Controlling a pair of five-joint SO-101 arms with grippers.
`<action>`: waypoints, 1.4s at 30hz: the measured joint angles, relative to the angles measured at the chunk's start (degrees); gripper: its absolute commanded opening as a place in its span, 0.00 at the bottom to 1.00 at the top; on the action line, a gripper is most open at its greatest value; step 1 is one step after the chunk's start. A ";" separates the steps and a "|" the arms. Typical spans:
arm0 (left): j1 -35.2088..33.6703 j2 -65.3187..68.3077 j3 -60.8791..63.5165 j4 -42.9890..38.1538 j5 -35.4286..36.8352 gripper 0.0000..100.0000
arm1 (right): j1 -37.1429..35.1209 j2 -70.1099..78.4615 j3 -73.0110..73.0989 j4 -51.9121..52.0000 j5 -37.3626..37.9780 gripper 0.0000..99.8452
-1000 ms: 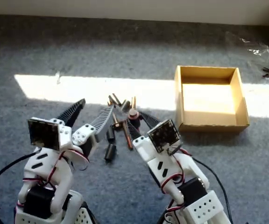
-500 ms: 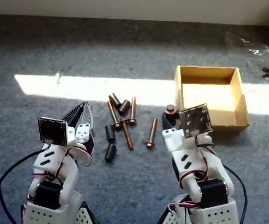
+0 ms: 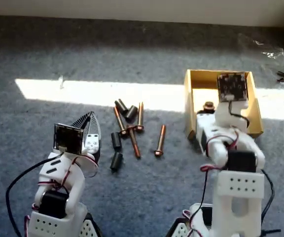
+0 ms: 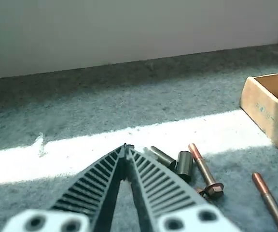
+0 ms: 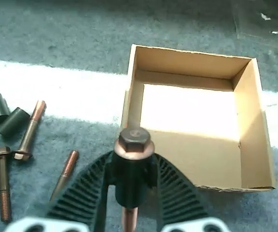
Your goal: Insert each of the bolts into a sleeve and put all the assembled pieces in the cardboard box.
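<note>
copper-coloured and hexagonal, a bolt head tops the assembled piece (image 5: 131, 181), a bolt standing upright in a black sleeve. the right gripper (image 5: 132, 162) is clamped on that sleeve between its ribbed black fingers (image 5: 173, 188). in the high view this gripper sits in the upper right of the frame, over the left part of the cardboard box (image 3: 188, 98), with the bolt head showing just inside the box's outline. in the right wrist view the piece stands in front of the box's near wall.

the left gripper (image 4: 126, 154) is closed on nothing, its fingertips meeting. it is in the lower left of the high view, just left of the loose parts and apart from them.

four loose bolts (image 3: 160, 139) lie on the grey carpet (image 3: 33, 49) at the centre of the high view. three are bunched together and the fourth lies apart to their right, nearer the box. four loose sleeves (image 3: 116, 160) lie with them, two at the upper end of the cluster and two at its lower left.
</note>
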 measured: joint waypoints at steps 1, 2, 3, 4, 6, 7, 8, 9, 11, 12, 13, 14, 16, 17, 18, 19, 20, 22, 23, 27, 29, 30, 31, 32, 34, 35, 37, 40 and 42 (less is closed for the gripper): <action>-0.09 0.00 0.53 0.00 -1.05 0.01 | 0.53 3.78 -2.90 0.62 0.00 0.01; 0.00 0.00 0.88 0.00 -1.93 0.01 | 0.97 7.65 -5.89 1.32 0.00 0.01; 0.00 0.00 0.88 0.00 -2.37 0.01 | 1.32 11.34 -8.70 2.02 0.00 0.01; 0.00 0.00 0.88 0.00 -2.55 0.01 | 1.67 14.68 -11.60 2.64 0.00 0.01; -0.09 0.00 0.88 0.00 -2.90 0.01 | 2.37 21.19 -17.05 4.04 0.00 0.01; -0.09 0.00 0.88 0.00 -2.99 0.01 | 2.73 24.18 -19.43 4.57 0.00 0.01; -0.09 0.00 0.88 0.00 -2.99 0.01 | 3.08 27.08 -21.80 4.75 0.00 0.01; -0.09 0.00 0.88 0.00 -2.99 0.01 | 3.34 29.89 -24.09 4.84 0.00 0.01; -0.09 0.00 1.23 0.00 -2.99 0.01 | 3.52 35.16 -27.78 4.84 0.00 0.01; -0.09 0.00 1.67 -0.18 -2.99 0.01 | 3.52 37.54 -29.45 4.84 0.00 0.01; 0.00 0.00 2.02 -0.70 -2.99 0.01 | 3.52 39.74 -30.86 4.84 0.00 0.01; 0.00 0.00 2.46 -1.49 -3.08 0.01 | 3.52 41.85 -32.18 4.84 0.00 0.01; -0.09 0.00 4.04 -3.34 -3.08 0.01 | 3.08 45.71 -34.11 4.84 0.00 0.01; 0.00 0.00 4.66 -4.22 -3.08 0.01 | 2.81 47.47 -34.73 4.84 0.00 0.01; 0.00 0.00 5.19 -5.19 -3.08 0.01 | 2.55 48.97 -35.34 4.84 0.70 0.01; 0.00 0.00 5.27 -5.98 -3.08 0.01 | 2.20 50.46 -35.96 4.84 1.58 0.01; -0.09 0.00 5.27 -6.42 -3.08 0.01 | 1.85 51.78 -36.40 4.84 2.46 0.01; -0.09 0.00 5.27 -6.86 -3.08 0.01 | 0.79 54.51 -36.84 4.84 3.87 0.01; -0.09 0.00 5.27 -6.95 -3.08 0.01 | 0.26 55.74 -36.84 4.84 4.31 0.01; -0.09 0.00 5.27 -7.03 -3.08 0.01 | -0.26 59.87 -37.63 4.13 5.01 0.01; -0.09 0.00 5.27 -7.03 -3.08 0.01 | -0.18 61.36 -38.77 3.78 5.01 0.01; -0.09 0.00 5.27 -7.03 -3.08 0.01 | -0.09 62.07 -39.56 3.69 5.01 0.01; -0.09 0.00 5.27 -7.03 -3.08 0.01 | -0.26 62.68 -40.26 3.60 5.01 0.01; -0.09 0.00 5.27 -7.03 -3.08 0.01 | -0.26 63.47 -40.97 3.43 5.01 0.01; -0.09 0.00 5.27 -7.03 -3.08 0.01 | -0.26 64.70 -42.46 3.34 5.01 0.01; -0.09 0.00 5.27 -7.03 -3.08 0.01 | -0.26 65.32 -43.08 3.34 5.01 0.01; -0.09 0.00 5.27 -7.03 -3.08 0.01 | -0.26 66.73 -43.96 3.25 5.01 0.01; -0.09 0.00 5.27 -7.03 -3.08 0.01 | -0.18 69.19 -44.40 3.16 5.01 0.01; -0.09 0.00 5.27 -7.03 -3.16 0.01 | -0.18 70.86 -44.40 3.16 5.01 0.01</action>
